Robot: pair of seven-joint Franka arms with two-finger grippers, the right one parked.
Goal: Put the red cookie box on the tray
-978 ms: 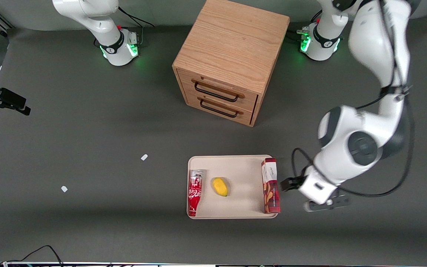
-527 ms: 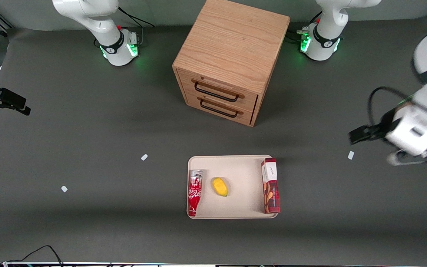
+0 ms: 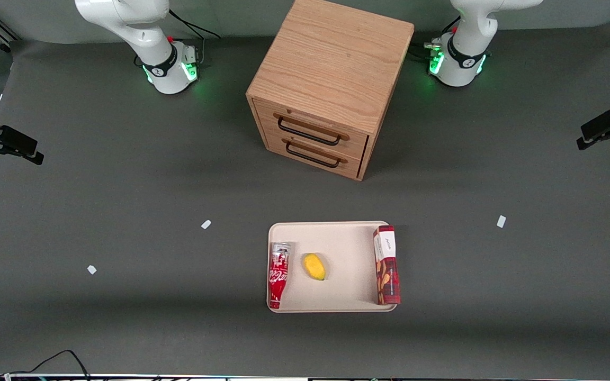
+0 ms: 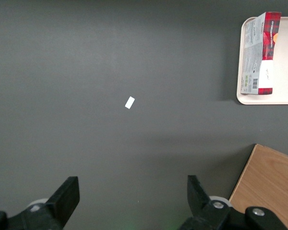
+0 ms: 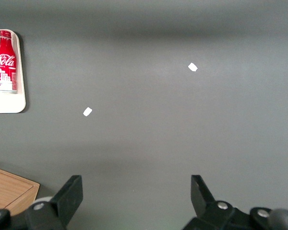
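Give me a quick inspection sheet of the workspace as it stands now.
Surface: dark grey mat, three small white scraps on it.
Job's things: red cookie box lies on the tray, along its edge toward the working arm's end.
Clutter: soda bottle and yellow fruit on the tray.
Grippers: gripper open, empty, at the working arm's end of the table.
Cables: black cable at the table edge nearest the camera.
Surroundings: wooden drawer cabinet, drawers shut.

The left arm's claw (image 3: 583,136) hangs at the working arm's end of the bench, raised well above the surface and holding nothing. Its two black fingers (image 4: 67,196) are spread wide apart, with only bare bench showing between them.
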